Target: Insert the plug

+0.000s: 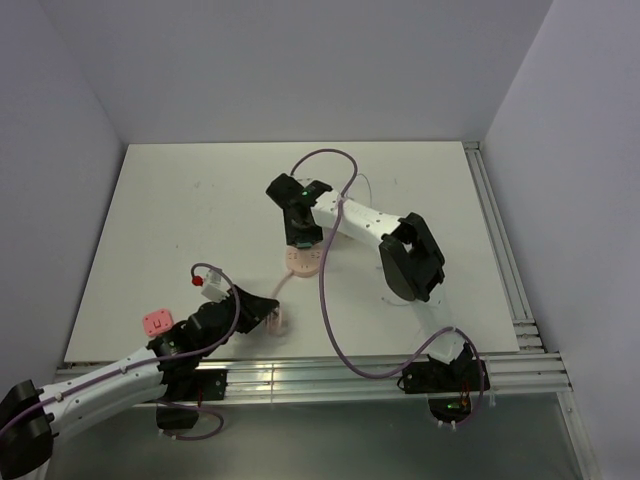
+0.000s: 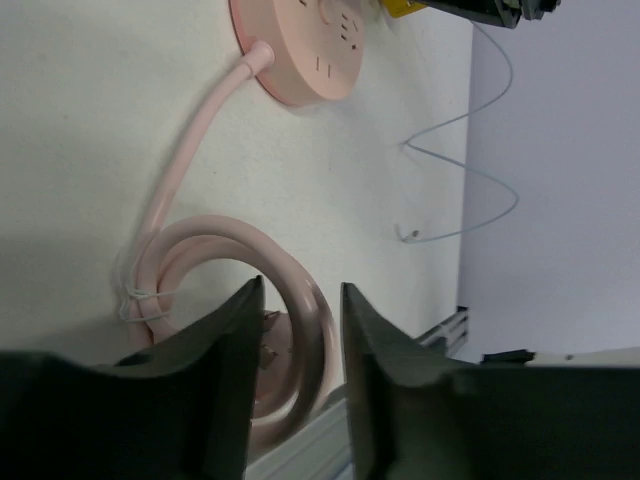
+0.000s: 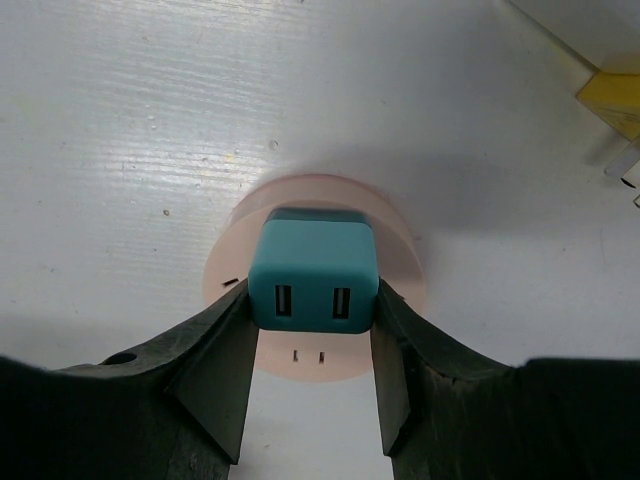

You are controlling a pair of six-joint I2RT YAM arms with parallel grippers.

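Note:
A teal two-port USB plug (image 3: 313,270) stands against the face of the round pink socket disc (image 3: 400,250), its prongs hidden. My right gripper (image 3: 312,292) is shut on the plug's two sides. From above, the right gripper (image 1: 303,240) hangs over the pink socket (image 1: 302,262) at the table's middle. The socket's pink cable (image 2: 200,240) runs toward the near edge and ends in a tied coil. My left gripper (image 2: 298,292) is low over that coil (image 1: 280,322), open, with a loop of cable showing in the gap and touching neither finger.
A small pink square block (image 1: 157,323) lies near the left arm, and a white piece with a red tip (image 1: 208,283) is mounted on that arm. A thin grey wire (image 2: 470,170) curls on the table beyond the socket. The aluminium rail (image 1: 330,375) runs along the near edge.

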